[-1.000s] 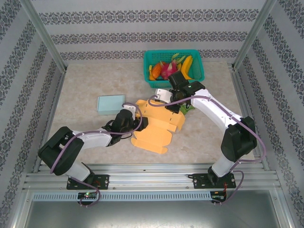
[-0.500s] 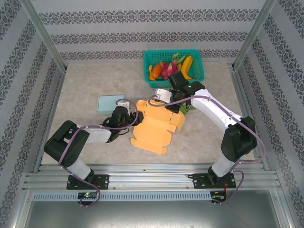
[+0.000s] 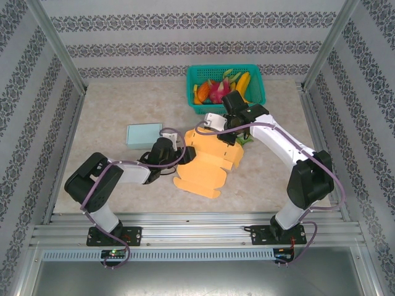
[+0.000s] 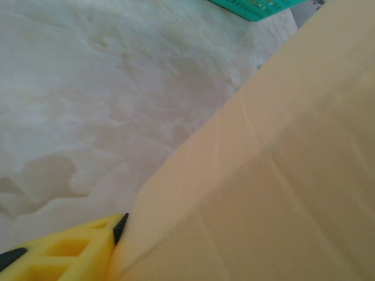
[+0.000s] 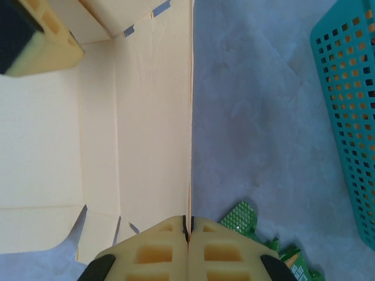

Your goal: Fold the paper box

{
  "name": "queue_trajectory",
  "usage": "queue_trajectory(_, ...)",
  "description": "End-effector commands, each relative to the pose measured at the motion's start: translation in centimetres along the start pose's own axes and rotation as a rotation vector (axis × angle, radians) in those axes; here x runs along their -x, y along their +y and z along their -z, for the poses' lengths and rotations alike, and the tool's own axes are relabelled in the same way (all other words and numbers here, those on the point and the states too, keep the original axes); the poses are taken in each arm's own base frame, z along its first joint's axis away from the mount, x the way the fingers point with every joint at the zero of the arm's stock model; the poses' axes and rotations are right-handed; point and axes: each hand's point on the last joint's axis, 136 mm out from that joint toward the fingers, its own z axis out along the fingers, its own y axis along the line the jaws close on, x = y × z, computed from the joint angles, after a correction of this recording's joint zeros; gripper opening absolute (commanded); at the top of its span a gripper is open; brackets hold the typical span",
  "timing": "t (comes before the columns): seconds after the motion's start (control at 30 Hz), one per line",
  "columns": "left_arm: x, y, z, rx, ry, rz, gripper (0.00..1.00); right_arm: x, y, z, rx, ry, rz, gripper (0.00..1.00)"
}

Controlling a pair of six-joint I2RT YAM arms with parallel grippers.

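Box (image 3: 207, 163) side lifted, left jaws mostly hidden

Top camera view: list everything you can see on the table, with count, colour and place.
paper box: one, orange, table centre, partly folded
basket: one, teal, far side of table
fruit: several, mixed colours, in basket
small box: one, pale blue, left of paper box
green item: one, green, right of paper box
table: one, beige
left gripper: one, yellow, at paper box's left side
right gripper: one, yellow, shut on paper box's edge
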Motion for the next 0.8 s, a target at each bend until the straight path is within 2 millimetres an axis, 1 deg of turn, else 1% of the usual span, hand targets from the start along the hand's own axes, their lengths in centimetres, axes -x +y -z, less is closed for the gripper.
queue_trajectory(0.0,0.3,-3.7,-1.0,-0.148,0.006,0.025,0.58,0.2,0.4,-0.8,0.026,-0.017,-0.022,0.00)
queue_trajectory(0.07,0.2,-4.4,-1.4,-0.184,0.018,0.033,0.61,0.3,0.3,-0.7,0.022,-0.029,-0.018,0.00)
queue_trajectory(0.13,0.0,-4.5,-1.6,-0.196,0.022,0.034,0.62,0.2,0.3,-0.8,0.019,-0.040,-0.015,0.00)
queue_trajectory(0.2,0.0,-4.1,-1.5,-0.176,0.016,0.014,0.62,0.0,0.0,-1.1,0.010,-0.043,-0.012,0.00)
queue_trajectory(0.3,-0.2,-3.5,-0.8,-0.137,0.013,-0.056,0.62,-0.1,-0.7,-1.3,-0.031,-0.043,0.005,0.00)
queue_trajectory(0.4,-0.5,-1.8,0.6,-0.041,0.006,-0.153,0.62,0.1,-2.0,-1.2,-0.143,-0.072,0.038,0.00)
queue_trajectory(0.43,-0.6,-1.0,1.2,0.001,-0.004,-0.182,0.62,0.2,-2.4,-1.0,-0.187,-0.090,0.056,0.00)
queue_trajectory(0.47,-0.5,-0.6,1.9,0.022,-0.021,-0.207,0.63,0.4,-2.6,-0.9,-0.222,-0.105,0.080,0.00)
queue_trajectory(0.63,-1.2,1.6,4.9,0.119,-0.050,-0.325,0.63,1.7,-2.2,-0.3,-0.379,-0.169,0.248,0.00)
queue_trajectory(0.77,-0.5,3.3,7.5,0.216,-0.112,-0.374,0.64,2.6,-1.8,0.1,-0.533,-0.169,0.405,0.00)
